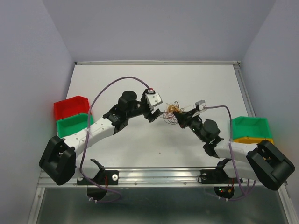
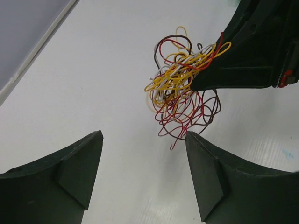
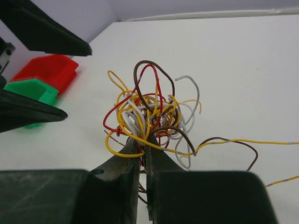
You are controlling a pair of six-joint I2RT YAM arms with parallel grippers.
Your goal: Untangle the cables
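With the right tool (image 3: 145,148) clenched on the cables (image 3: 149,109), a knot bunched just ahead of the released, empty left tool (image 2: 144,135), the left would do best to pinch one loose outer loop and pull away slowly.

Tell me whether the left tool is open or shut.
Open. In the left wrist view the left tool has its fingers wide apart, bare table between them, short of the cables.

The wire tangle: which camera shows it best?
The right wrist view: the cables sit close, loops distinct. The left wrist view has the right gripper covering part; from above they are a tiny smudge.
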